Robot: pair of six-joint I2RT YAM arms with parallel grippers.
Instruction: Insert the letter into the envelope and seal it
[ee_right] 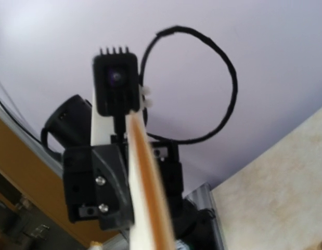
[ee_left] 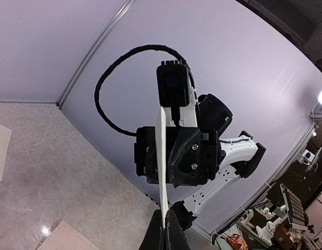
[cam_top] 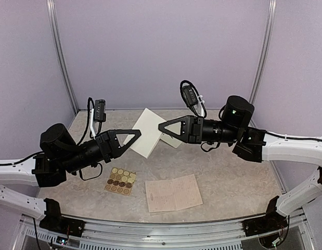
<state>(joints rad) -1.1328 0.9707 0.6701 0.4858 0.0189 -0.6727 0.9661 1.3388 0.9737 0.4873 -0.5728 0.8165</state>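
Your left gripper [cam_top: 137, 133] has its jaws clamped together on the envelope [cam_top: 149, 139], pinching its 9 o'clock edge. In the left wrist view the paper rises edge-on from between the fingers as a thin white strip. Your right gripper [cam_top: 162, 126] meets the opposite edge at 3 o'clock, with the paper running between its fingers. You cannot tell from any view whether those jaws are pressing on it.

Count what you have, with 12 o'clock at the far wall:
- Two grippers, facing each other tip to tip.
- One envelope, held off the table [cam_top: 228, 172] between them, at about 11 o'clock from the table's middle.
- One tan sticker card [cam_top: 120, 180] lying flat at 8 o'clock.
- One pinkish handwritten sheet [cam_top: 174, 194] lying flat at 6 o'clock, with a crease down its middle.

The envelope is plain cream, rectangular and tilted like a diamond, with its upper corner toward 12 o'clock.

- A paler piece pokes out under the right fingers at 4 o'clock of the envelope. Whether it is the flap you cannot make out.
- The right wrist view is blurred, and the paper there is only a soft streak.
- The round stickers are too small to count surely.
- The writing on the sheet is illegible.
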